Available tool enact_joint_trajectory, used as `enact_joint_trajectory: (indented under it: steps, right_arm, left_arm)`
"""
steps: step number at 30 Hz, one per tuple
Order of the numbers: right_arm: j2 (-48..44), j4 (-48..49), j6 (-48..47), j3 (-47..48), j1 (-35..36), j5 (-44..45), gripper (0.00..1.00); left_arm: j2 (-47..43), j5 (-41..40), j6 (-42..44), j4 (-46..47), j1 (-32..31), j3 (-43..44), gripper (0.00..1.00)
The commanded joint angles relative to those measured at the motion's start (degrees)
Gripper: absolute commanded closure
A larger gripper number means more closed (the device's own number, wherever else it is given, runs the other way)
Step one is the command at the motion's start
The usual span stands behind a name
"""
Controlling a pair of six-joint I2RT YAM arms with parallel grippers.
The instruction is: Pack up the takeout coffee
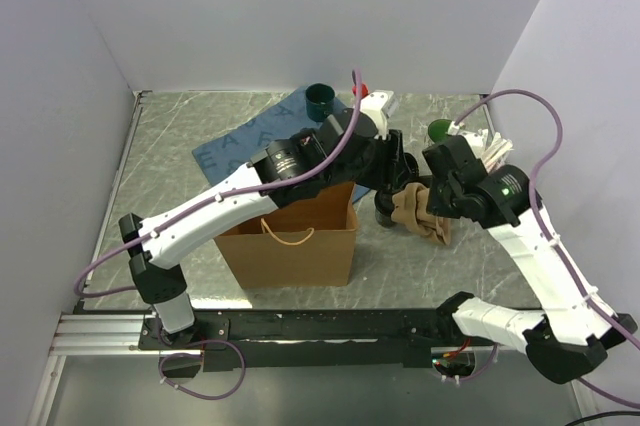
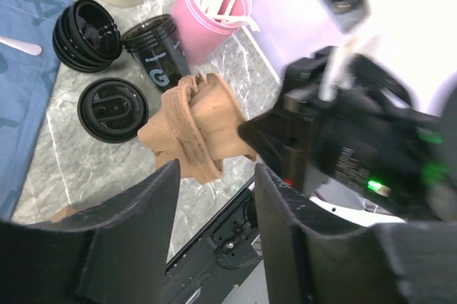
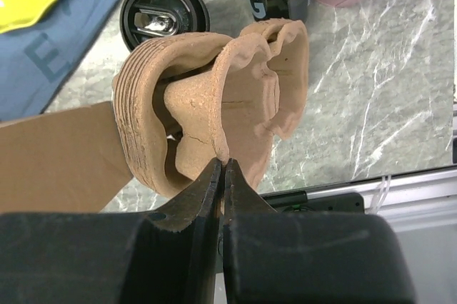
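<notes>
Blue cloth (image 1: 235, 151): lay flat on the table, well to the left of both grippers.
Paper bag (image 1: 290, 241): stood open-topped under the left arm, left of the left gripper.
Green mug (image 1: 321, 99): stood at the back, behind and left of the left gripper.
Lid stack (image 2: 87, 34): black lids nested together, ahead and to the left of the left gripper.
Loose lid (image 2: 113, 109): lay flat on the table, just beside the stack.
Left gripper (image 2: 214, 175): fingers spread apart with nothing between them; it hovered just short of the cup carrier.
Black cup (image 2: 156, 54): upright on the table with white lettering on its side, just beyond the carrier as seen from either gripper; no gripper touched it.
Cup carrier (image 3: 214, 97): brown moulded pulp, raised off the table and tilted.
Right gripper (image 3: 221, 172): fingers pressed together, pinching the carrier's thin near edge.
Pink cup (image 2: 207, 22): held white sticks and stood right of the black cup, past the carrier.
</notes>
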Motion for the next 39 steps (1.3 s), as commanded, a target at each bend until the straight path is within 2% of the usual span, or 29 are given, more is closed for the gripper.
enact_joint_trajectory:
  steps: [1,7,15,29,39]
  right_arm:
    - [-3.5,-8.1,1.7,3.0,-0.4,3.0,1.00]
    - [-4.5,-9.2,1.0,4.0,-0.4,2.8,1.00]
    - [-6.5,-10.1,0.7,3.9,-0.4,2.7,1.00]
    - [-8.8,-11.9,-0.2,3.2,-0.4,3.2,1.00]
    - [-9.4,-12.0,-2.9,4.7,-1.4,2.3,1.00]
  left_arm:
    - [1.6,2.0,-0.4,2.9,-0.1,1.5,0.44]
    - [3.4,6.0,-0.1,6.2,-0.1,-0.6,0.35]
    - [7.6,9.7,-0.7,6.5,-0.3,-0.6,0.35]
    - [15.5,1.3,0.9,-4.4,-1.5,7.1,0.40]
    - [18.7,0.7,-0.2,-10.7,-1.8,8.8,0.42]
